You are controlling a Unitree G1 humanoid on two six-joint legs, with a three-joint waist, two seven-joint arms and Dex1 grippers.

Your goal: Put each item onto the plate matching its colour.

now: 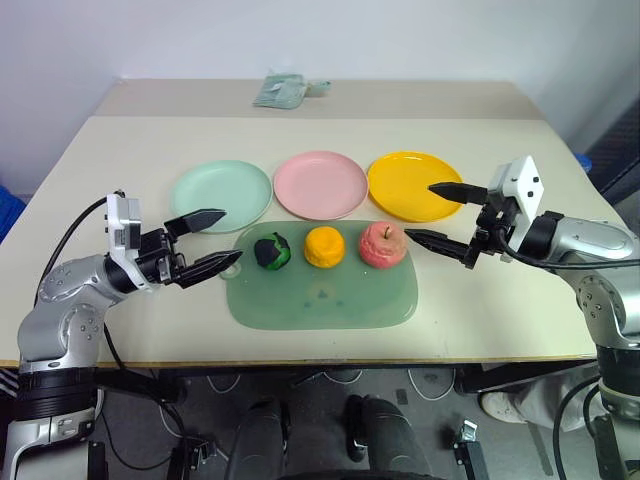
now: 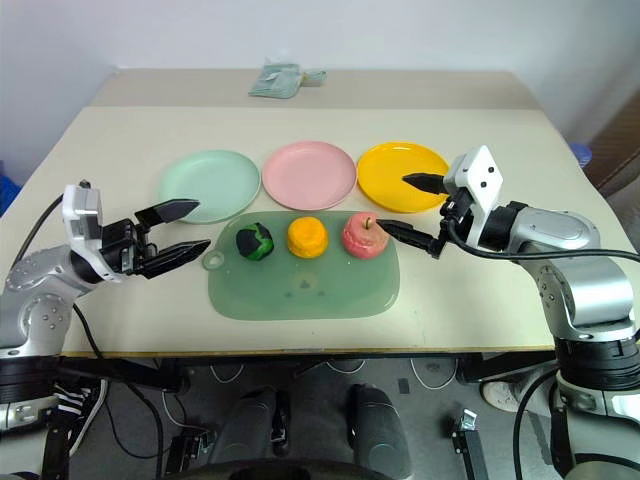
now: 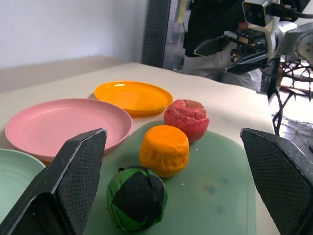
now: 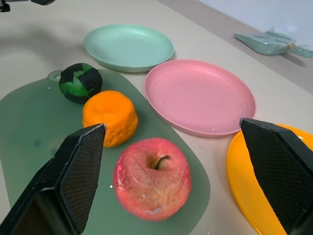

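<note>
Three toy foods sit in a row on the translucent green mat (image 1: pixel 320 295): a green-and-black round one (image 1: pixel 271 251), an orange round one (image 1: pixel 324 246) and a pink-red apple (image 1: pixel 382 243) with a stem. Behind them lie the mint green plate (image 1: pixel 221 195), the pink plate (image 1: pixel 321 184) and the yellow plate (image 1: pixel 412 185), all bare. My left gripper (image 1: pixel 212 243) hovers open just left of the mat, pointing at the green item. My right gripper (image 1: pixel 436 213) hovers open right of the apple, over the yellow plate's near edge. Neither holds anything.
A small pale green cloth (image 1: pixel 283 90) lies at the table's far edge. The beige table (image 1: pixel 120 180) has bare room on both sides of the plates and mat. In the left wrist view a person in dark clothes (image 3: pixel 212 29) stands beyond the table.
</note>
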